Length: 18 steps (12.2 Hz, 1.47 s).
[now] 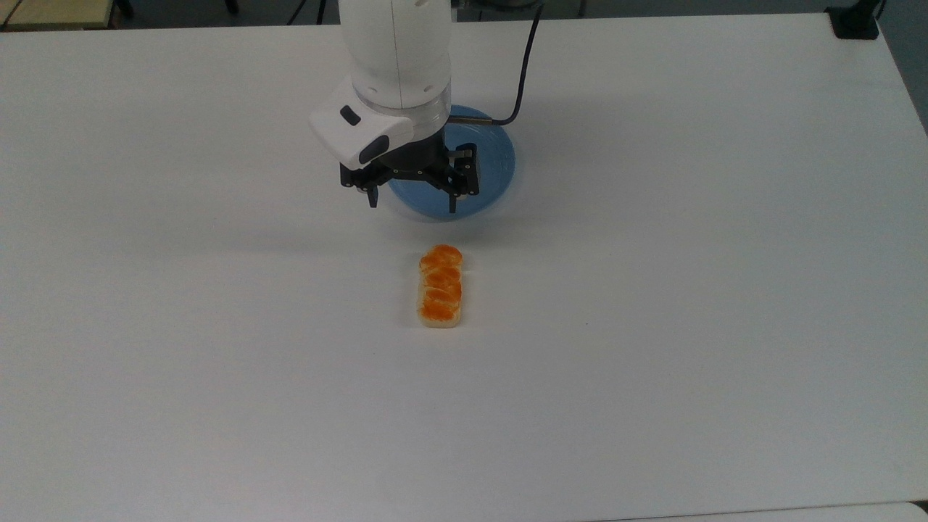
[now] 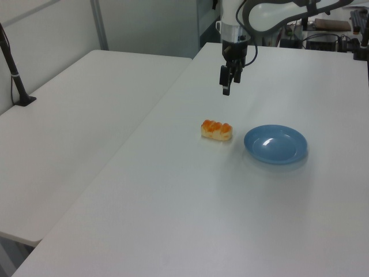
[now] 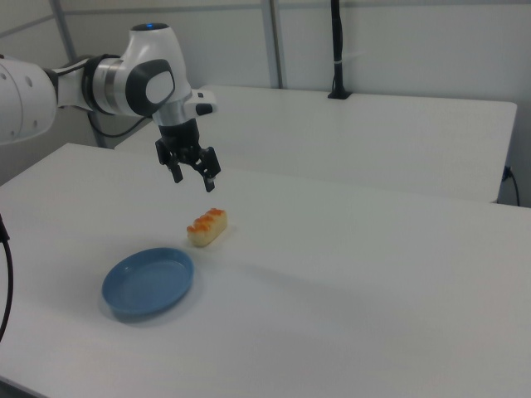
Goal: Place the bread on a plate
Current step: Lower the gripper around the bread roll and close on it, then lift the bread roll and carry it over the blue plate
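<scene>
Lying flat on the white table (image 1: 652, 326), the bread (image 1: 440, 286) is seen nearest in the top view, untouched; just beyond it sits the plate (image 1: 493, 167), bare, and above them the gripper (image 1: 412, 203) is held in the air with fingers spread apart, nothing grasped

Bread (image 1: 440, 286): small oblong loaf, glossy orange-brown lumpy top, pale cream sides. Lies flat, top up, one rounded end pointing at the plate (image 1: 493, 156), near it but not touching. Plate: round, shallow, light blue, raised rim, upright, nothing resting in it.
</scene>
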{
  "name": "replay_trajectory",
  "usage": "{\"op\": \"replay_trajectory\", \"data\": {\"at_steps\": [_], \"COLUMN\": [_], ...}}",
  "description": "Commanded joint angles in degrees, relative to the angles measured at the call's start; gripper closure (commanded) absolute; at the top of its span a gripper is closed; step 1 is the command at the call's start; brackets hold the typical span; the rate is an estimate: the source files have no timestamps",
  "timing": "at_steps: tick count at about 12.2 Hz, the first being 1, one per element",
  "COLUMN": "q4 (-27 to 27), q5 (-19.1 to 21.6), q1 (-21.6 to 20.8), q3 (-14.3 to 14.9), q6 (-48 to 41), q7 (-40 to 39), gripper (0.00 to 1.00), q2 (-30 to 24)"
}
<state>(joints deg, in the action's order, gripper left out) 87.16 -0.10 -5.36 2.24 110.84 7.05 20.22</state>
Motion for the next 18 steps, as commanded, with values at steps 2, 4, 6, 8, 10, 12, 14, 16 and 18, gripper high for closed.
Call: {"op": "replay_trajectory", "data": {"at_steps": [2,4,6,8,10,12,14,16,18], "q4": [-0.5,-0.5,-0.6,-1.6,-1.7,-1.7,-1.7,-1.6,-1.5], "q5": [0.2,0.3,-0.3,-1.4,-2.7,-3.5,-3.5,-3.5,-3.5], "q1": [-2.7,-3.0,-3.5,-3.5,-3.5,-3.6,-3.6,-3.6,-3.6], "q3": [0.5,0.4,0.4,0.5,0.7,0.7,0.8,0.8,0.8], "q6": [4.5,7.7,12.0,14.7,15.0,15.1,15.1,15.0,15.0], "q7": [0.8,1.4,4.5,4.6,4.5,4.5,4.4,4.4,4.6], "gripper": [0.0,0.0,0.0,0.0,0.06,0.18,0.19,0.28,0.42], "q2": [4.5,7.1,9.9,11.6,13.1,14.0,14.6,14.6,14.6]}}
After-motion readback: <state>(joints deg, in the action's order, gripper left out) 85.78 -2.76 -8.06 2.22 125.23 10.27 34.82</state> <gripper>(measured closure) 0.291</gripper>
